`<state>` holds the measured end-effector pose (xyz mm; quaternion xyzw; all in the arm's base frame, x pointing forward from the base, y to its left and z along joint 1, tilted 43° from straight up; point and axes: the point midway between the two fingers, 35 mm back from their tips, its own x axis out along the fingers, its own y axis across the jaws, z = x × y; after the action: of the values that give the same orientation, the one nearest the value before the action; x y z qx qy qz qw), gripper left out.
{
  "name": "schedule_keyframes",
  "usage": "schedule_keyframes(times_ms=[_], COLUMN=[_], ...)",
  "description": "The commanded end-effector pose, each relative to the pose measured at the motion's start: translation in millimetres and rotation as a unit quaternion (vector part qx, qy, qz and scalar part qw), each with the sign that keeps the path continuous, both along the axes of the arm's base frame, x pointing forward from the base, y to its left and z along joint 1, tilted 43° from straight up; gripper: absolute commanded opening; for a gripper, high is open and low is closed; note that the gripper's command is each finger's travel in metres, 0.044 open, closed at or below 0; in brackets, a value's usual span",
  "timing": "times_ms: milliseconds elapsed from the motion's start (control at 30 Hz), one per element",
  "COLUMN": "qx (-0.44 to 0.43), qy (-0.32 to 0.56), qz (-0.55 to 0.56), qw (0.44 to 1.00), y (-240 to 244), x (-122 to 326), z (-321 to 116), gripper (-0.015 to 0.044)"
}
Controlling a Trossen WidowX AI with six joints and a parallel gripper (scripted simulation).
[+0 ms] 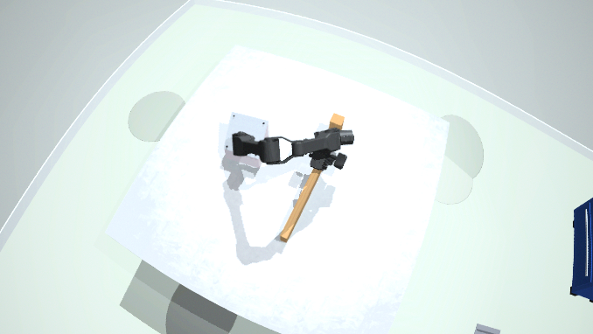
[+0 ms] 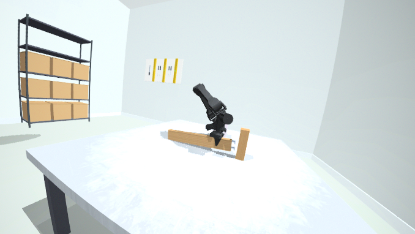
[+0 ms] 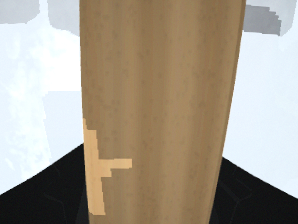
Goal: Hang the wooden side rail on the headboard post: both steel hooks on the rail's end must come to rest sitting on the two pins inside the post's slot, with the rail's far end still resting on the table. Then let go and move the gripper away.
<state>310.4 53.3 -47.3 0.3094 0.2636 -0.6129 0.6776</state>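
The wooden side rail (image 1: pixel 302 205) (image 2: pixel 191 138) (image 3: pixel 160 90) is on edge in my gripper (image 1: pixel 319 164) (image 2: pixel 216 140) (image 3: pixel 142 141), which is shut on it near its hook end, one finger on each side. The steel hooks (image 2: pixel 233 148) stick out of the rail's end towards the post. The headboard post (image 1: pixel 337 120) (image 2: pixel 243 144) stands upright, and the exterior view shows a narrow gap between hooks and post. The rail's shadow lies apart below its hook end, so that end looks raised. Whether the far end touches the table is unclear. The slot and pins are hidden.
The arm's base plate (image 1: pixel 248 124) is on the white table (image 1: pixel 372 245) (image 2: pixel 183 190), left of the post in the top view. The arm passes over the table close beside the post. A shelf with boxes (image 2: pixel 37 110) stands far behind, off the table.
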Motion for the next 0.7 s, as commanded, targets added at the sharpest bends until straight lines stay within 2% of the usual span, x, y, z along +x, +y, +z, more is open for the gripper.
schedule_keyframes(times_ms=[0,667], qx=[0.004,0.004], qy=[-0.003,-0.003], qz=[0.006,0.006], qw=[1.0,1.0], y=[6.5,8.1], x=[0.9,0.8], z=[0.6,-0.7], gripper=[0.0,0.0])
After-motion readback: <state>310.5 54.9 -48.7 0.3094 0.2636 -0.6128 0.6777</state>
